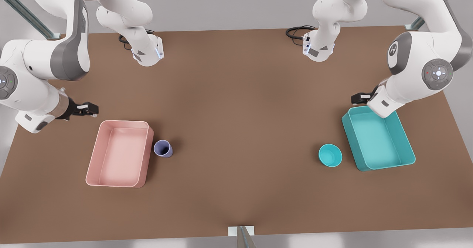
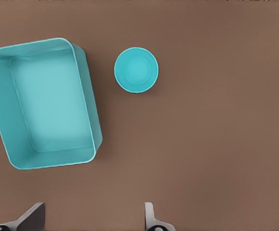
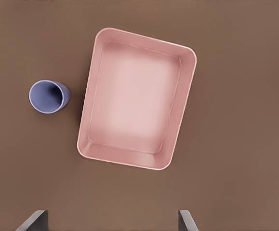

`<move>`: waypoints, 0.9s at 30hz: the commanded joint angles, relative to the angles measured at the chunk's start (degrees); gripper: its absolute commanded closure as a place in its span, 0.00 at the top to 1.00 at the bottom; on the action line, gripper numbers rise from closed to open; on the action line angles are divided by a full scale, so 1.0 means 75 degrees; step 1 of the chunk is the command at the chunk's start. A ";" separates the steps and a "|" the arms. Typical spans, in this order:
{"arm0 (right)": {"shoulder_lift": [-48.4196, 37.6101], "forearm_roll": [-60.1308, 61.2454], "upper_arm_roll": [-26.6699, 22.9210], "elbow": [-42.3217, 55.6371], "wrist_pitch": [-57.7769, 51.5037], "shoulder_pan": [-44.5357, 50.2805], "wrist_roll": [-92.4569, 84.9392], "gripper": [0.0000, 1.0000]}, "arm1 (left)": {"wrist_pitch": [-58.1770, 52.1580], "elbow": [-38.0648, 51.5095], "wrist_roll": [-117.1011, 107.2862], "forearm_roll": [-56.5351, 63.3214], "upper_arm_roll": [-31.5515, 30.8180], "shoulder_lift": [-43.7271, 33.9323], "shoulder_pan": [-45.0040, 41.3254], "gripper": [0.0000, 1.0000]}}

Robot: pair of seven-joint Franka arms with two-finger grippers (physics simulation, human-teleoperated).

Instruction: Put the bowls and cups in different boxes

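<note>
A teal bowl (image 1: 330,155) (image 2: 136,69) stands upright on the table just beside the teal box (image 1: 377,138) (image 2: 4,120), apart from it. A lavender cup (image 1: 163,148) (image 3: 49,96) stands upright close to the pink box (image 1: 119,153) (image 3: 88,120). Both boxes hold nothing. My left gripper (image 1: 356,99) (image 2: 91,219) hovers open over the far end of the teal box, at the front view's right. My right gripper (image 1: 88,109) (image 3: 111,220) hovers open past the far end of the pink box, at the front view's left. Neither holds anything.
The brown table (image 1: 236,104) stretches wide between the two boxes. Both arm bases (image 1: 147,54) (image 1: 319,50) stand at its far edge with black cables. A small metal bracket (image 1: 241,231) sits at the near edge.
</note>
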 commanded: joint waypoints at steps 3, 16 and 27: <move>0.0365 -0.0004 -0.0037 -0.0010 0.0591 0.0585 -0.0742 1.00 | 0.0218 0.0025 0.0039 0.0045 -0.0013 0.0282 -0.0185 1.00; 0.3518 0.1015 0.0010 0.0026 0.3849 0.2122 0.1460 1.00 | 0.4015 0.1420 -0.0805 0.1885 -0.0083 0.5017 -0.1252 1.00; 0.2827 0.1039 0.0010 -0.2306 0.5688 0.2204 0.1448 1.00 | 0.4800 0.0811 -0.0805 0.1885 -0.0083 0.5380 -0.1100 1.00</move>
